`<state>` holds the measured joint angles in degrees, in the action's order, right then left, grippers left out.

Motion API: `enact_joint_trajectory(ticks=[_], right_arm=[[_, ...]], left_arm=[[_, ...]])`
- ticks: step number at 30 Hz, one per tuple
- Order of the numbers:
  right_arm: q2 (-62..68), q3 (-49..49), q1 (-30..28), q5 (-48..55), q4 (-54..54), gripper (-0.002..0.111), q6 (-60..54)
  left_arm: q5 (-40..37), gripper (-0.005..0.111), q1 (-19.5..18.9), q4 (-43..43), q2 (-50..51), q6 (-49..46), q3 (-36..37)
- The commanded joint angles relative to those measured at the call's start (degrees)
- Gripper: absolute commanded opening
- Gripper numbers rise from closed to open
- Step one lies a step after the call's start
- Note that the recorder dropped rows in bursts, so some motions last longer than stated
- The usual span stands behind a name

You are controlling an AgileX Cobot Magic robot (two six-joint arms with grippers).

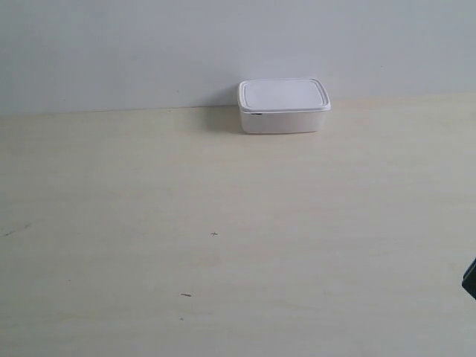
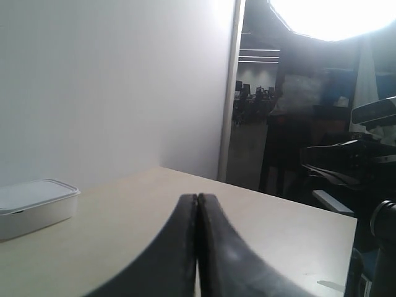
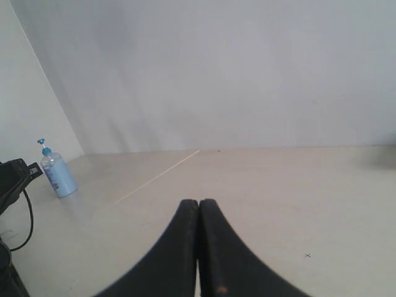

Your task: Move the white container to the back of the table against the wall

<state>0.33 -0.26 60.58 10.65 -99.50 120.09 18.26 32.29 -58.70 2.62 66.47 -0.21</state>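
Observation:
The white container (image 1: pixel 283 106) with its flat lid stands at the far edge of the cream table (image 1: pixel 223 238), its back against the light grey wall (image 1: pixel 149 52). It also shows in the left wrist view as the white container (image 2: pixel 34 205), far from my left gripper (image 2: pixel 197 197), whose black fingers are shut with nothing between them. My right gripper (image 3: pixel 198 202) is shut too, empty, over bare table (image 3: pixel 297 198) and facing the wall (image 3: pixel 247 74). Neither gripper touches the container.
A dark bit of an arm (image 1: pixel 470 277) pokes in at the exterior view's right edge. A blue-capped bottle (image 3: pixel 57 172) stands on the table near a corner of the walls. Dark equipment (image 2: pixel 365 179) sits beyond the table's end.

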Motion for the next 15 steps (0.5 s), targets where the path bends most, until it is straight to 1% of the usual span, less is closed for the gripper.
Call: enact_joint_trajectory(ticks=[1, 10, 13, 15], right_arm=[[-0.3, 0.3, 0.1, -0.3, -0.5, 0.000, -0.1], [-0.3, 0.3, 0.1, -0.3, -0.5, 0.000, -0.1], [-0.3, 0.3, 0.1, -0.3, -0.5, 0.000, -0.1], [-0.3, 0.3, -0.1, -0.3, -0.5, 0.000, -0.1]], left_arm=[[-0.1, 0.000, 0.5, 0.0, -0.2, -0.3, 0.2], [-0.1, 0.000, 0.6, 0.0, -0.4, -0.3, 0.2], [0.0, 0.000, -1.8, 0.0, -2.2, -0.3, 0.2], [0.0, 0.000, -4.3, 0.0, -2.6, -0.3, 0.2]])
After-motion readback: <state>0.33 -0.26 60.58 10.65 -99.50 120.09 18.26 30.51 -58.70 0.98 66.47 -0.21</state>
